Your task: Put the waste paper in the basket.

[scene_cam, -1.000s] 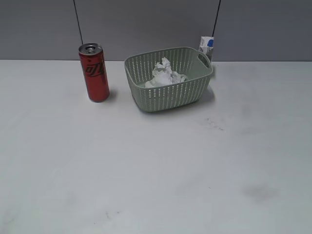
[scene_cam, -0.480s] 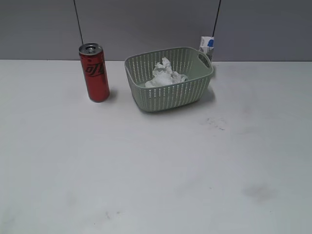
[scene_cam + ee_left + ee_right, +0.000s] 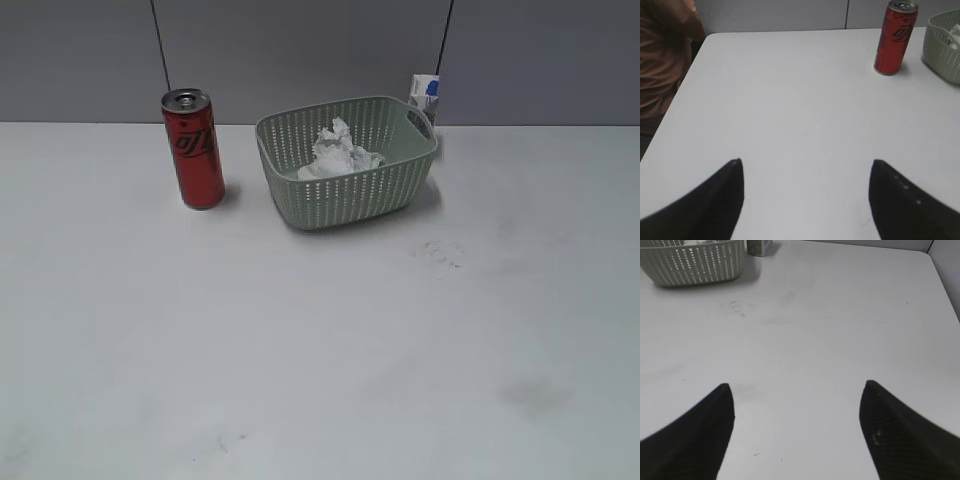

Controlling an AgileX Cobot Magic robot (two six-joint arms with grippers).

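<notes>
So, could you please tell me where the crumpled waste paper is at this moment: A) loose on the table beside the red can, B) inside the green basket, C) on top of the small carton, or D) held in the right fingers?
B: the white waste paper lies inside the green basket, while both the left gripper and the right gripper are open and empty.

Your white table [image 3: 320, 340] carried a red can [image 3: 194, 149] near its back edge. The basket [image 3: 346, 190] stood beside it, a small carton [image 3: 424, 93] behind.

Basket: pale sage-green perforated plastic basket [image 3: 385, 190] on white table [image 3: 320, 350].
Paper: crumpled white paper wads [image 3: 341, 155] inside basket.
Can: red drink can [image 3: 194, 149] upright, left of basket.
Carton: small white-and-blue carton [image 3: 424, 92] behind basket.
</notes>
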